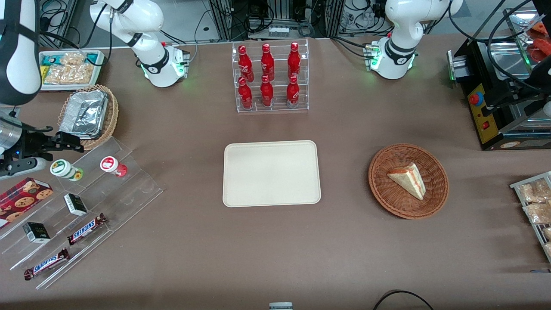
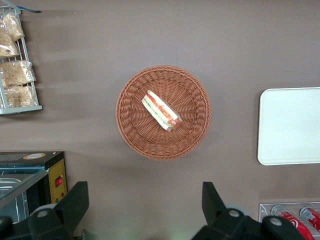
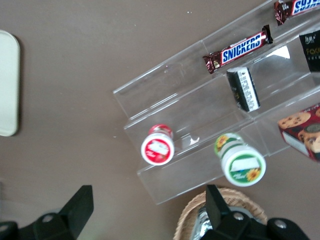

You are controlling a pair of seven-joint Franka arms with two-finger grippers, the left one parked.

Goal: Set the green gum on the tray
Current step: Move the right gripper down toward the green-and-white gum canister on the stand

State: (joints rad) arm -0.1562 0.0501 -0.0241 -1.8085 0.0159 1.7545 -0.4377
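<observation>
A: On the clear stepped rack (image 1: 82,206) at the working arm's end of the tabletop (image 1: 193,241), where does the green gum (image 1: 65,169) sit?

B: It stands upright on the uppermost step, white lid with a green rim facing up. In the right wrist view the same canister (image 3: 240,161) shows a sunflower on its label.

A: And what is beside it?

B: A red-lidded canister (image 1: 113,165) on the next step down, apart from it, toward the middle of the tabletop. The lower steps also carry two small dark boxes (image 1: 75,204) and two Snickers bars (image 1: 86,228). A cookie box (image 1: 22,198) lies next to the green gum, nearer the front camera.

A: Where is the claw (image 1: 71,144)?

B: Above the rack's upper edge, between the green gum and the wicker basket holding a foil pan (image 1: 85,115). In the right wrist view its two fingers (image 3: 80,205) stand wide apart with nothing between them, and the green gum lies just off one fingertip, not touching.

A: The tray (image 1: 271,173)?

B: Flat at the middle of the tabletop, well apart from the rack, with nothing on it. The rack of red bottles (image 1: 270,76) stands farther from the front camera than the tray, and a round basket (image 1: 408,181) with a wedge of sandwich (image 1: 409,180) lies toward the parked arm's end.
</observation>
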